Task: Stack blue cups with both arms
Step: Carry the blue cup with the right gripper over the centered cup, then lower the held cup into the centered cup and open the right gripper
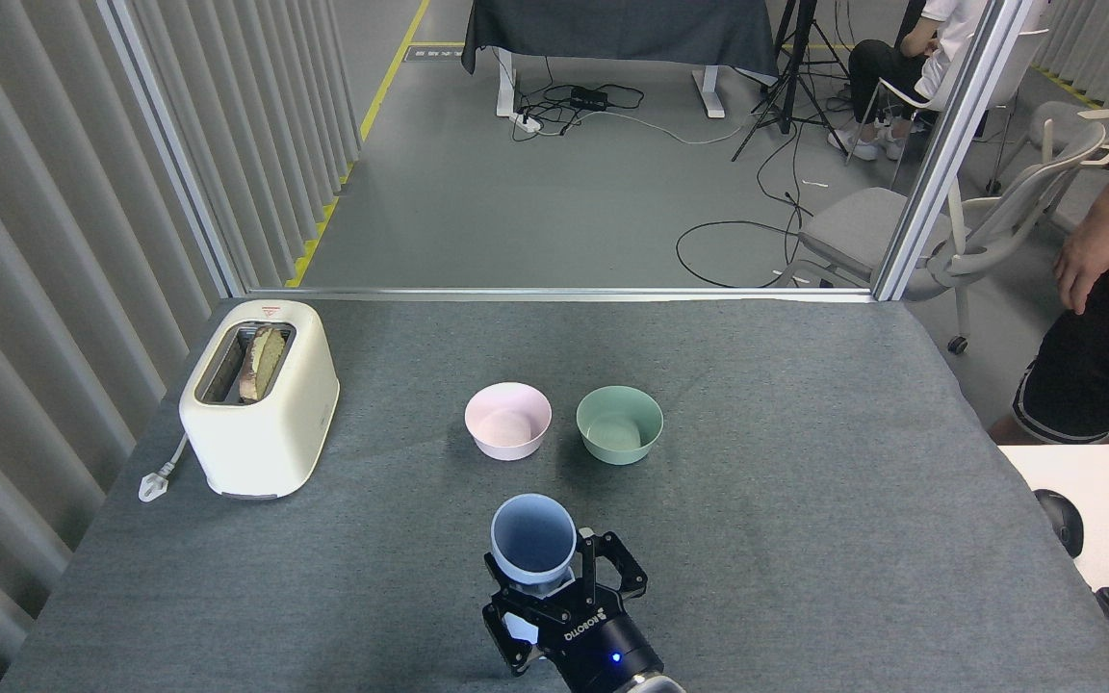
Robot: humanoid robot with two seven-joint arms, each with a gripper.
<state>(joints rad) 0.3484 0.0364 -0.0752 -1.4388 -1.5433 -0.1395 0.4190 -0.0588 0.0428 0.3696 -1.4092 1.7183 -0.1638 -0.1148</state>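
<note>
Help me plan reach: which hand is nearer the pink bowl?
Right. The right hand holds a blue cup just short of the pink bowl, on the robot's side; the left hand is out of view.

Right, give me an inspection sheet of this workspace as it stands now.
Surface: grey cloth-covered table, flat.
Job's things: one blue cup upright, held well above the table near the front edge; second cup hidden, cannot confirm.
Clutter: pink bowl and green bowl side by side, apart; cream toaster with bread in its slot, far left.
Grippers: right gripper shut on the blue cup, fingers around its lower wall; left gripper not in view.
Cables: toaster cord and plug loose on the table; cables on the floor beyond.
Surroundings: person's hand at right, office chair.
</note>
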